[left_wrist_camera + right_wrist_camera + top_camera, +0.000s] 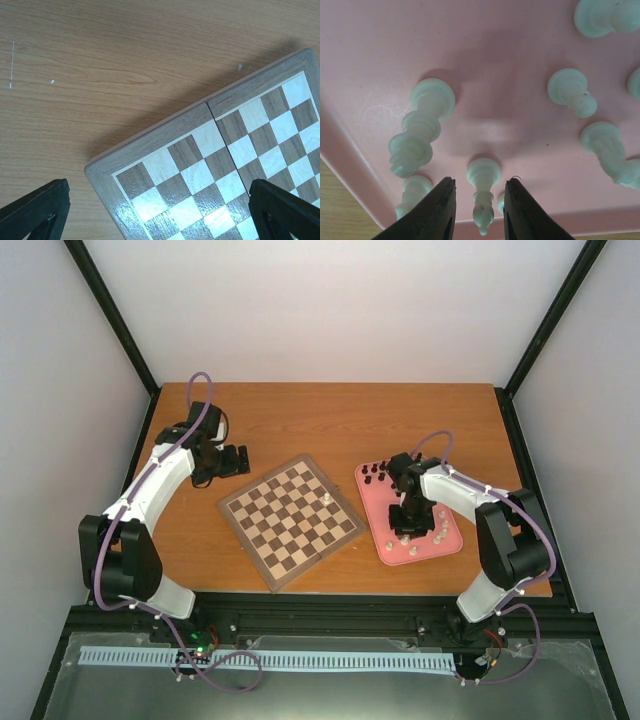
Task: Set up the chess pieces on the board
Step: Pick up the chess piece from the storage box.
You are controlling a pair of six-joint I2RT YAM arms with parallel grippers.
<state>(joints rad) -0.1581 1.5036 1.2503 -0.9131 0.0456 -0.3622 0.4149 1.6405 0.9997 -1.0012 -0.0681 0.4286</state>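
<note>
The board [290, 520] lies at the table's middle, turned diagonally, with one cream-white piece [327, 498] standing on it. The other chess pieces stand in a pink tray [447, 545]: black ones [378, 474] at its far end, white ones [437, 532] at its near end. My right gripper [479, 200] is down in the tray, open, its fingers [437, 210] either side of an upright white piece [482, 192], with a gap on each side. My left gripper [160, 220] hangs open over bare table beside the board, holding nothing.
Several white pieces crowd my right gripper: a tall one [420, 130] to its left, a small one [412, 192] beside the left finger, others [570, 90] to the right. The tray's raised rim [350, 170] runs just below. Bare wooden table [100, 75] borders the board.
</note>
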